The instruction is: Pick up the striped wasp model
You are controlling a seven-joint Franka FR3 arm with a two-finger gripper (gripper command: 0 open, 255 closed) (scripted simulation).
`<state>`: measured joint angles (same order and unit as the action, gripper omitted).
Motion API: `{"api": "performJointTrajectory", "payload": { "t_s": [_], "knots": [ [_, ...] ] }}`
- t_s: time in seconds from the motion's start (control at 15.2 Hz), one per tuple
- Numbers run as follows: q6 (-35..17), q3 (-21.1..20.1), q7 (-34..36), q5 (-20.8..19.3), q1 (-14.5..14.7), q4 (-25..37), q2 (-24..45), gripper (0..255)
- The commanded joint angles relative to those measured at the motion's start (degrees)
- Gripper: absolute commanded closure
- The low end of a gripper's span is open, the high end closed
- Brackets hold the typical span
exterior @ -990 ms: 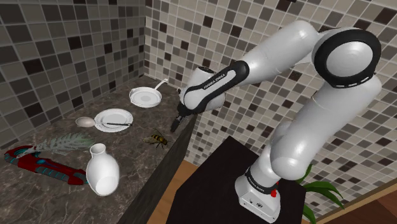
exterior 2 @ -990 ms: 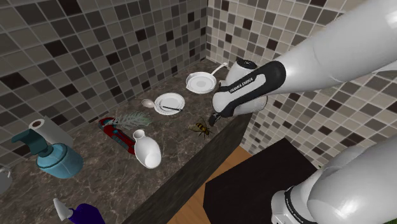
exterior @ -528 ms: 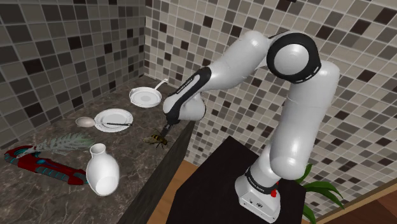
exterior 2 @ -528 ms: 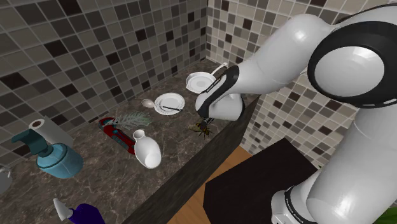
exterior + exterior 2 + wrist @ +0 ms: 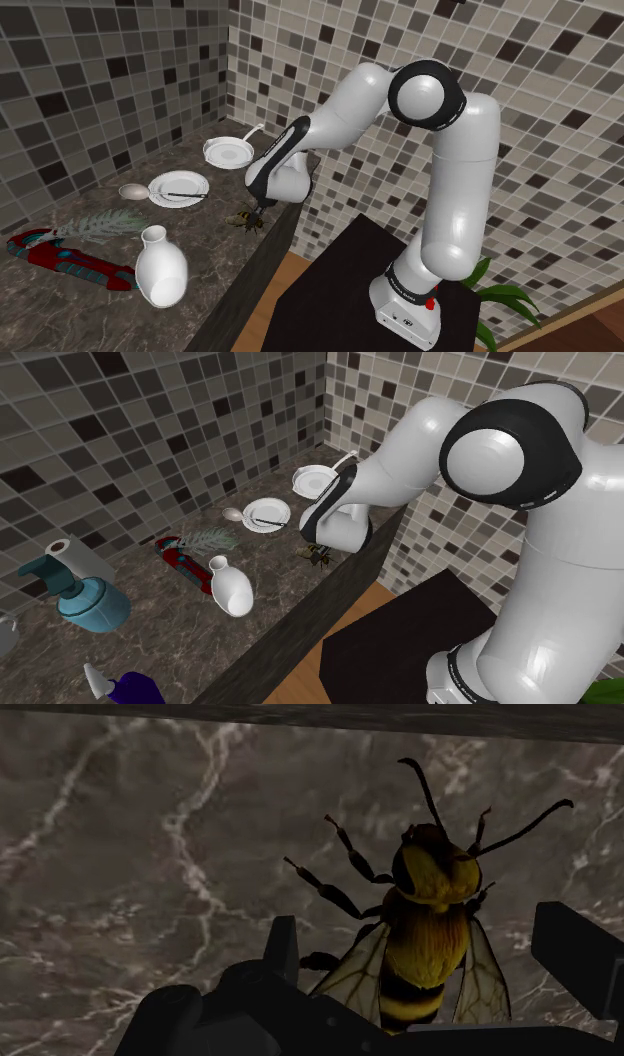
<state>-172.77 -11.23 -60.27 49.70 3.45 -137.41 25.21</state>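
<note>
The striped wasp model [image 5: 428, 939] is seen lying on the dark veined counter [image 5: 120, 884], close to its front edge in the shoulder view. Its yellow-and-black body is flanked by the two black fingers [image 5: 282, 947] of the gripper [image 5: 259, 209], which are spread apart and are not pressed against it. The gripper is held low over the wasp by the white arm [image 5: 455, 170]. A white plate [image 5: 178, 188] is set further back on the counter, and a white pan [image 5: 228, 152] is placed nearer the tiled corner. A white vase [image 5: 161, 266] is stood well apart from the wasp, beside a green sprig [image 5: 100, 224].
</note>
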Motion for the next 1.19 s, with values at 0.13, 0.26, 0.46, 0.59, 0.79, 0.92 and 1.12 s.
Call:
{"api": "performJointTrajectory", "payload": {
  "t_s": [0.13,0.26,0.46,0.59,0.79,0.92,1.12],
  "knots": [
    [-0.93,-0.99,-1.18,0.9,-0.84,0.59,1.37,255],
    [-0.92,-0.95,-1.07,0.86,-0.75,0.61,1.37,255],
    [-0.87,-0.87,-0.96,0.78,-0.65,0.63,1.34,255],
    [-0.86,-0.83,-0.93,0.75,-0.62,0.66,1.35,255],
    [-0.25,-0.24,-0.28,0.23,-0.17,0.19,0.37,255],
    [1.06,1.19,1.41,-1.09,1.06,-0.57,-1.54,255],
    [2.97,3.24,4.04,-3.34,2.76,-1.63,-4.34,255]
  ]
}}
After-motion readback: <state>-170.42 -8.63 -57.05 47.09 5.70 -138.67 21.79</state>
